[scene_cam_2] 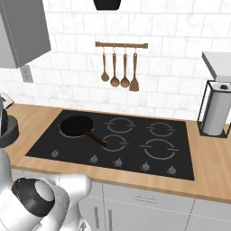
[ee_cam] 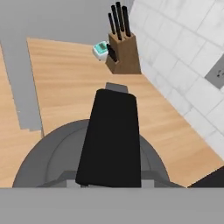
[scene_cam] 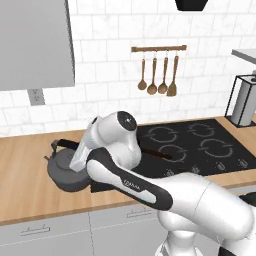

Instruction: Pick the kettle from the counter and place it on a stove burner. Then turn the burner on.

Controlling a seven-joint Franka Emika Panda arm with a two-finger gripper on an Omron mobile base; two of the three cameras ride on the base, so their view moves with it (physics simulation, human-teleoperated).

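Progress: early, by the look of it; kettle (scene_cam: 65,172) under the claw, in the counter (scene_cam: 25,170) area left of the cooktop (scene_cam: 200,145).
Left to do: carry right to a burner (scene_cam_2: 158,149), set down, then turn a knob (scene_cam_2: 145,167).
Knife block (ee_cam: 124,50): far ahead of the claw in the hand view, on the counter by the tiled wall, well apart from the kettle.
Kettle: directly under the claw; black handle sleeve (ee_cam: 111,140) runs up the middle of the hand view, round grey body spread beneath it.
Claw: fingertips hidden in the hand view, and in the left base view the hand is masked by the wrist; cannot tell whether open or already closed on the handle.
Arm: rises from the base, forearm reaching left and forward, wrist (scene_cam: 117,137) bent down over the kettle; hand low, at the handle.
Pan (scene_cam_2: 76,126): right of the claw, on the back-left burner zone, handle pointing toward the centre of the cooktop; likely not the best target.
Free burners: further right, three ring marks bare; front right one looks roomy for the kettle.
Knobs: row along the front edge of the cooktop, right of the claw, untouched as far as can be judged.
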